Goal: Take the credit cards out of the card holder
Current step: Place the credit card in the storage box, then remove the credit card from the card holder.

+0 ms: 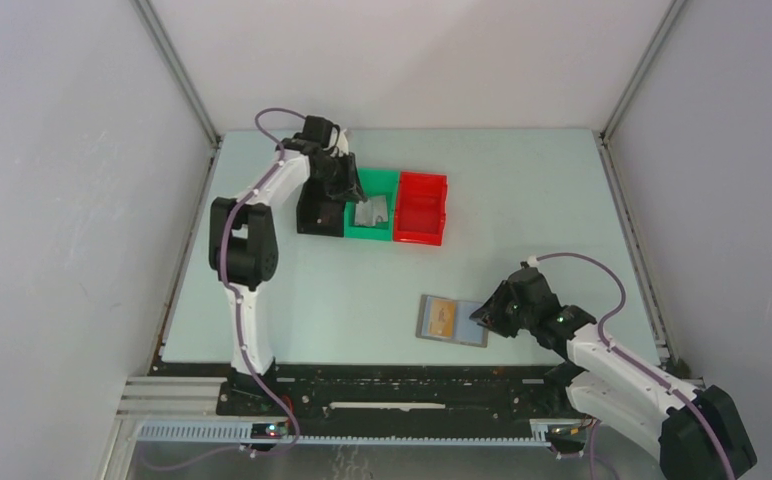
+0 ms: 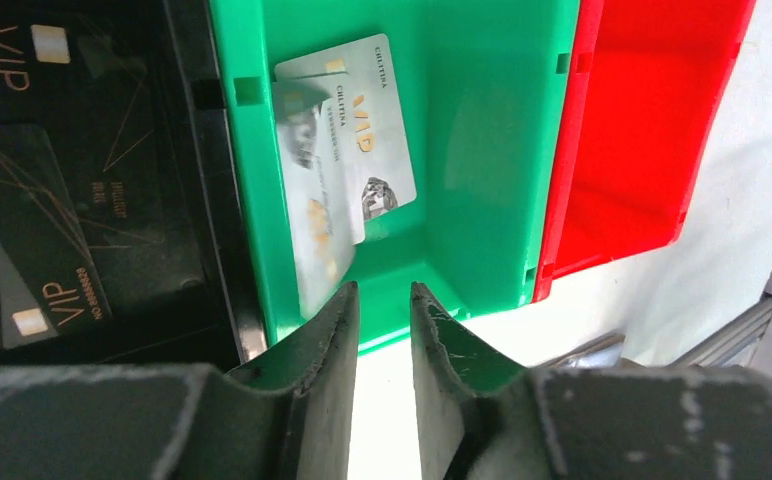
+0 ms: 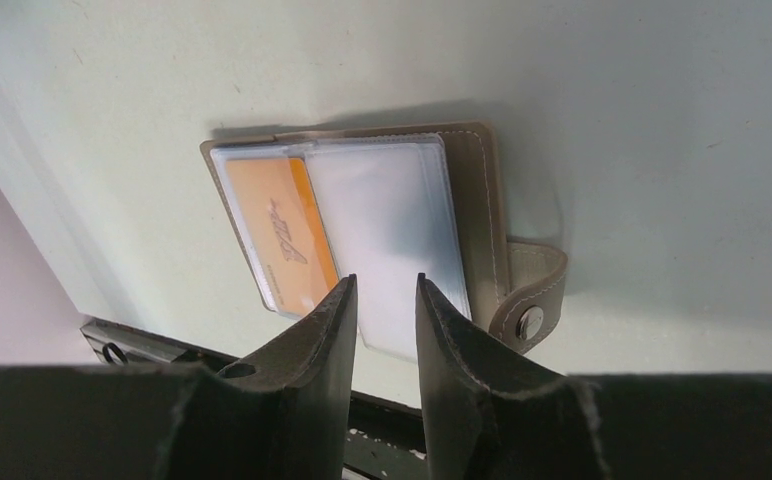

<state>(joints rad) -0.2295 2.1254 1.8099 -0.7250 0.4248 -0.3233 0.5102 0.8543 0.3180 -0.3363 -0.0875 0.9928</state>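
The grey-taupe card holder [image 1: 452,320] lies open on the table near the front. In the right wrist view it [image 3: 477,200] shows a tan-orange credit card [image 3: 277,230] inside a clear sleeve, an empty clear sleeve [image 3: 387,220] beside it, and the closing tab [image 3: 530,300] at its right. My right gripper [image 3: 384,282] hovers just over the holder's right half, jaws slightly apart and empty. Silver-grey cards [image 2: 347,150] lie in the green bin [image 2: 482,150]. My left gripper [image 2: 384,290] is above that bin's left side, jaws slightly apart and empty.
A red bin [image 1: 420,207] stands right of the green bin [image 1: 382,182], and a black bin [image 1: 317,215] holding dark cards [image 2: 52,220] stands left of it. The table's front edge rail [image 3: 162,345] is close under the right gripper.
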